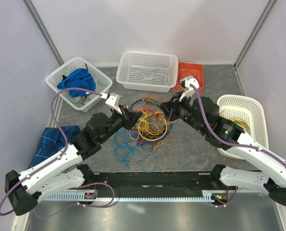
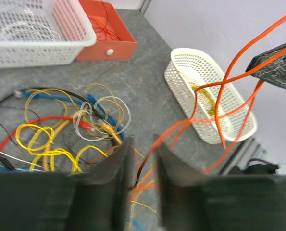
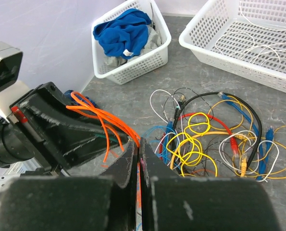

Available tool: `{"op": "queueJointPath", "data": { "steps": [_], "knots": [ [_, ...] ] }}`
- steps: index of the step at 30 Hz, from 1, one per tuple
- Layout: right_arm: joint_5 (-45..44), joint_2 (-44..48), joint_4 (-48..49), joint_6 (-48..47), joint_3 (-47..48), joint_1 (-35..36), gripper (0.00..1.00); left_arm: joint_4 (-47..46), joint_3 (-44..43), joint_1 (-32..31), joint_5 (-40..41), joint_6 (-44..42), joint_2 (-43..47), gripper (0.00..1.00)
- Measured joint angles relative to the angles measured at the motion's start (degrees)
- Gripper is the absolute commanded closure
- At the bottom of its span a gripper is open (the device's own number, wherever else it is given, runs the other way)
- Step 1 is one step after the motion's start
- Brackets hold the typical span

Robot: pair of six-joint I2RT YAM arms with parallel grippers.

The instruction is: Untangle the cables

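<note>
The cables point(image 1: 151, 126) lie tangled on the grey table between my two arms: yellow, red, blue, black, white and orange loops, also seen in the left wrist view point(image 2: 61, 130) and the right wrist view point(image 3: 205, 139). My right gripper point(image 1: 167, 110) point(image 3: 139, 144) is shut on an orange cable point(image 3: 111, 120). Its strands stretch across to my left gripper point(image 1: 129, 118) point(image 3: 75, 130). My left gripper point(image 2: 143, 150) stands a little open, and the orange cable point(image 2: 219, 91) runs through the gap between its jaws up to the right gripper point(image 2: 276, 67).
A white basket with blue cloth point(image 1: 78, 84) stands back left. A white basket with a few white wires point(image 1: 147, 71) stands back centre, with an orange box point(image 1: 188, 74) beside it. Another white basket point(image 1: 241, 120) is at the right. A blue checked cloth point(image 1: 54, 142) lies at the left edge.
</note>
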State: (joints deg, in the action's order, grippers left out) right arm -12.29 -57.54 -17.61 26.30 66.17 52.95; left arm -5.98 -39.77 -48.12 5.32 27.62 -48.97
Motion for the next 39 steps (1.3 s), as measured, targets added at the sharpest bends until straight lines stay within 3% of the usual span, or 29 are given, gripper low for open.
{"op": "queueJointPath", "data": {
  "steps": [2, 3, 6, 9, 17, 22, 29, 39],
  "knots": [
    [0.6, 0.1, 0.0, 0.1, 0.0, 0.0, 1.00, -0.1, 0.0, 0.0, 0.0, -0.6, -0.3, 0.98],
    [1.0, 0.1, 0.0, 0.2, 0.0, 0.0, 0.75, 0.1, -0.2, 0.0, 0.2, -0.9, -0.6, 0.98],
    [1.4, 0.5, 0.0, 0.6, -0.3, 0.0, 0.39, 1.7, -1.9, 0.0, 0.6, -1.2, -1.5, 0.98],
    [0.4, 2.1, 0.0, 0.9, -1.1, 0.0, 0.29, 6.0, -5.9, 0.0, 1.7, -1.6, -1.7, 0.98],
    [-8.2, 9.9, -0.3, -0.7, -2.5, 0.0, 0.30, 16.2, -25.6, 0.0, 5.2, -3.7, -3.5, 0.98],
    [-6.0, 10.1, 2.3, -1.3, -2.8, 0.0, 0.32, 18.9, -32.5, 0.0, 5.7, -4.7, -4.9, 0.98],
    [3.7, 3.0, 8.6, -1.3, -4.0, 1.3, 0.28, 21.6, -36.8, 0.0, 5.7, -4.7, -9.1, 0.98],
    [3.6, -3.1, 14.0, -0.4, -4.5, 1.7, 0.29, 23.5, -36.8, 0.0, 4.9, -4.7, -10.2, 0.98]
  ]
}}
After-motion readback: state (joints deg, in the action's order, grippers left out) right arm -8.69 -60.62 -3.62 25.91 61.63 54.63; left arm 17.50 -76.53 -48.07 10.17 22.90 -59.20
